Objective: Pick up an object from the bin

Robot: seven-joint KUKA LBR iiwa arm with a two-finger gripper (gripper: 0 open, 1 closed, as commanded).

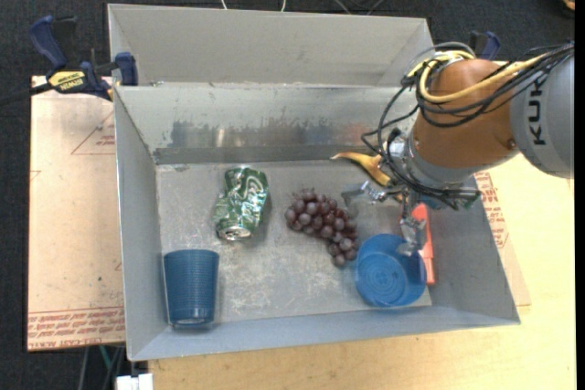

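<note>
Thin orange-red plastic stick [423, 249] lies by the right wall of the grey metal bin [274, 288], touching a round blue plastic cup standing upright. Gripper [395, 204] hangs just above; spread or pressed together, I cannot tell. Judged: approach step. Next I need a centred descent.

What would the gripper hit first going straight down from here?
Likely the orange-red marker beside the round blue cup, close under the gripper. Depth is unclear, so it could reach bare bin floor instead.
</note>
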